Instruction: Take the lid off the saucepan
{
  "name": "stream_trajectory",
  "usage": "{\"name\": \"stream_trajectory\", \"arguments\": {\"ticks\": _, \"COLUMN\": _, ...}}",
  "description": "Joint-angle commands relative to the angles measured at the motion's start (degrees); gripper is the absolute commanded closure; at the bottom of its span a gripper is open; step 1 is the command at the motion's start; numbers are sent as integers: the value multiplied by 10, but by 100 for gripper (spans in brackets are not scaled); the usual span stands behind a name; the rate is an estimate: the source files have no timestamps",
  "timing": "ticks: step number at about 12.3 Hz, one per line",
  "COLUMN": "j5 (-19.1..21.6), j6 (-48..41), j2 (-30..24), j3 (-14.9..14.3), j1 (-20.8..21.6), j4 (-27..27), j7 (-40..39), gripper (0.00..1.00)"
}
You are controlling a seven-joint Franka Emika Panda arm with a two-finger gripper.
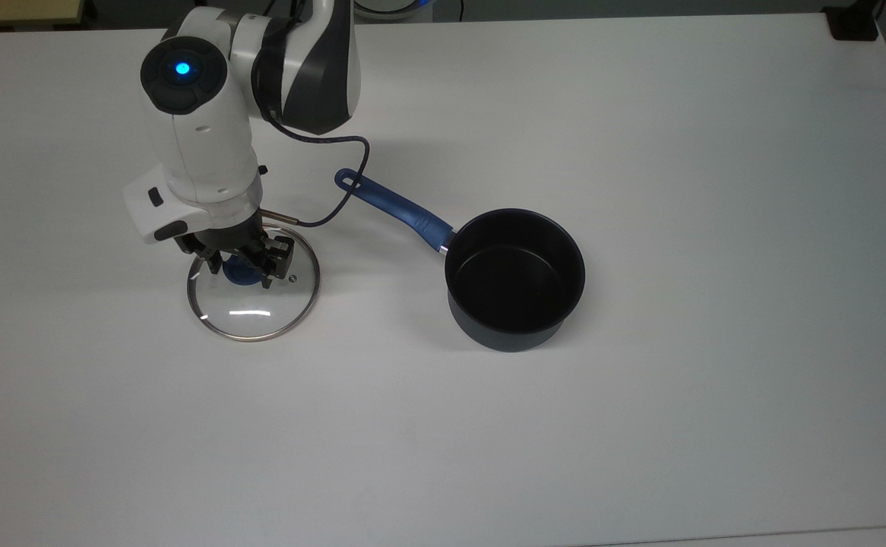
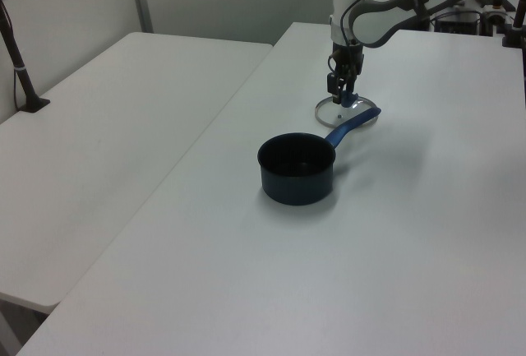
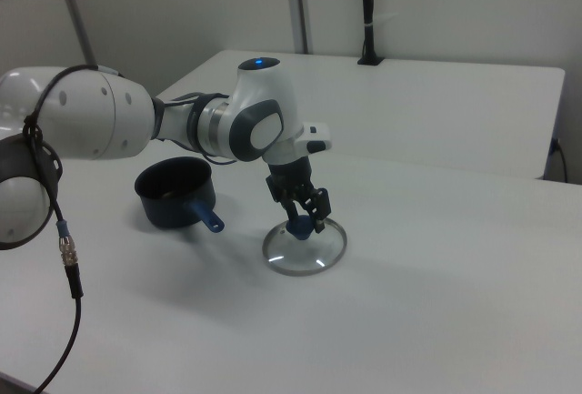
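Observation:
The lid (image 1: 254, 310), clear glass with a metal rim, lies flat and low at the white table (image 1: 640, 425), to the top view's left of the saucepan (image 1: 515, 277). My gripper (image 1: 239, 266) points straight down with its fingers opening around the lid's blue centre knob. The saucepan is dark, uncovered and upright, and its long blue handle (image 1: 396, 207) points toward the lid. In the left view the lid (image 2: 339, 114) sits behind the saucepan (image 2: 297, 167), under the gripper (image 2: 345, 95). In the right view the gripper (image 3: 303, 219) is releasing the lid (image 3: 306, 252) to the right of the saucepan (image 3: 173, 194).
A black cable (image 1: 340, 190) hangs from the arm and loops just above the end of the handle. A black mount (image 1: 853, 23) sits at the table's far right corner in the top view. A second white table (image 2: 107, 142) stands alongside in the left view.

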Motion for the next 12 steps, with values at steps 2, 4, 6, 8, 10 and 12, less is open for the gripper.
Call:
{"name": "stream_trajectory", "arguments": {"ticks": 2, "j5": 3, "j6": 0, "j2": -43, "j3": 6, "j1": 3, "j4": -8, "j7": 3, "gripper": 0}}
{"name": "stream_trajectory", "arguments": {"ticks": 4, "j5": 7, "j6": -80, "j2": -101, "j3": 8, "j1": 33, "j4": -4, "j7": 33, "gripper": 0}}
{"name": "stream_trajectory", "arguments": {"ticks": 6, "j5": 7, "j6": -186, "j2": -175, "j3": 9, "j1": 56, "j4": -8, "j7": 27, "gripper": 0}}
{"name": "stream_trajectory", "arguments": {"ticks": 8, "j5": 6, "j6": -274, "j2": -242, "j3": 9, "j1": 86, "j4": -19, "j7": 18, "gripper": 0}}
{"name": "stream_trajectory", "arguments": {"ticks": 10, "j5": 6, "j6": -309, "j2": -286, "j3": 9, "j1": 98, "j4": -36, "j7": -19, "gripper": 0}}
{"name": "stream_trajectory", "arguments": {"ticks": 12, "j5": 6, "j6": -323, "j2": -291, "j3": 7, "j1": 102, "j4": -39, "j7": -30, "gripper": 0}}
